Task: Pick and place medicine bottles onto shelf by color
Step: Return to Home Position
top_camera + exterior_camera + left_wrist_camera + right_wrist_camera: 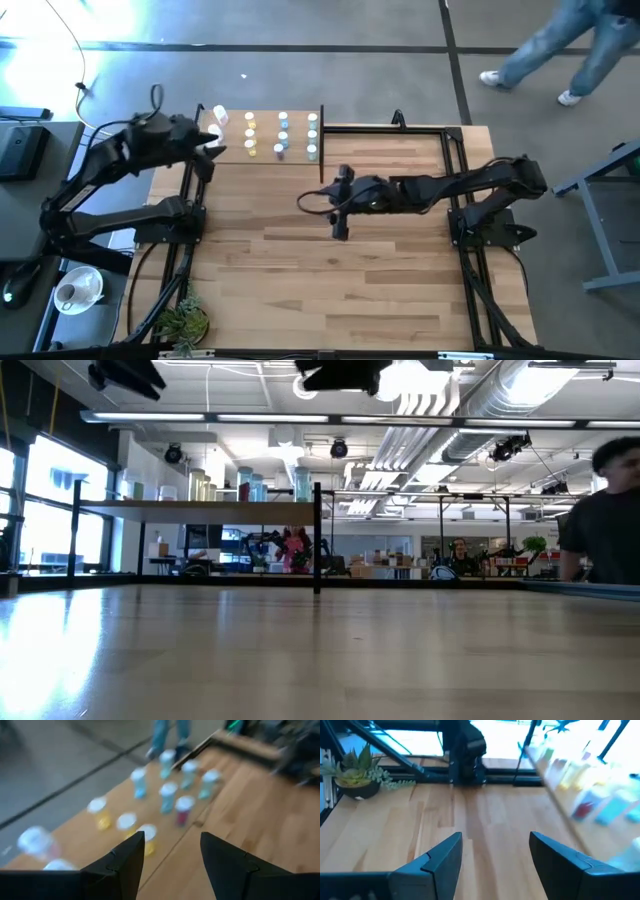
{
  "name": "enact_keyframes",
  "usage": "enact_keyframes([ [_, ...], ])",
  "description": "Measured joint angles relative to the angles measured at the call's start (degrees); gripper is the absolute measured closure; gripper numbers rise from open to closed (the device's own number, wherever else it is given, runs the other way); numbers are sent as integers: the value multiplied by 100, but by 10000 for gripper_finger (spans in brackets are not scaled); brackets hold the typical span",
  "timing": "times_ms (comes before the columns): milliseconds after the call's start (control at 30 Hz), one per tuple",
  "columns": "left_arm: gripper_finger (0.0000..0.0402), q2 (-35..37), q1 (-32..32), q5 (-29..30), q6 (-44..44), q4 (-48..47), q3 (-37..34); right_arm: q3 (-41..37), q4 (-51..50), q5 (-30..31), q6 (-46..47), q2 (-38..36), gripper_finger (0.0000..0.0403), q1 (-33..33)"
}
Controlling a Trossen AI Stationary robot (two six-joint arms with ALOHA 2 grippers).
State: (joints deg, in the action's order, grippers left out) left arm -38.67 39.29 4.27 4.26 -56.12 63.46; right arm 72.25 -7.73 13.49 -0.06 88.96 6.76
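The high view is showing the shelf (266,140) sitting at the table's (400,290) upper edge, left of centre. The medicine bottles (283,135) are standing on it in colour columns: white at the left, then yellow, then blue with one pink bottle lowest, and green at the right. The left gripper (213,148) is hovering just beside the shelf's left end, near the white bottles. The right gripper (337,203) is hanging over the table's middle, below the shelf's right corner and apart from it.

The low view is giving what the top-down one is hiding: the shelf is a raised board on black posts, with open air beneath. Both arms are showing only as dark shapes at the top edge.

Each wrist view is showing its own fingers spread with nothing between them. The left is looking over the bottles. The right is looking over bare planks toward a plant (352,772) at upper left.

Open wood is stretching from the right gripper to the table's lower edge, with black rails running along both sides. A person (560,50) is walking past at upper right, off the table.
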Motion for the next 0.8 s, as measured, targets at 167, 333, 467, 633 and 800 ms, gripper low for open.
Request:
enact_keyframes([
  [167, 218, 738, -364, -485, 7, 641, -561, 0, -325, 94, -220, -582, 181, 0],
  [333, 218, 1363, -612, -728, 128, 1269, -1346, 0, -772, 100, -453, -1089, 181, -2],
  [467, 218, 1764, -762, -1050, 162, 1766, -2050, 0, -1314, 166, -519, -1434, 181, -2],
  [633, 218, 2150, -961, -1407, 328, 2434, -2864, 0, -1986, 618, -339, -1649, 181, -2],
  [800, 218, 2492, -1198, -1609, 374, 3123, -3601, 0, -2504, 852, -20, -1656, 181, -4],
])
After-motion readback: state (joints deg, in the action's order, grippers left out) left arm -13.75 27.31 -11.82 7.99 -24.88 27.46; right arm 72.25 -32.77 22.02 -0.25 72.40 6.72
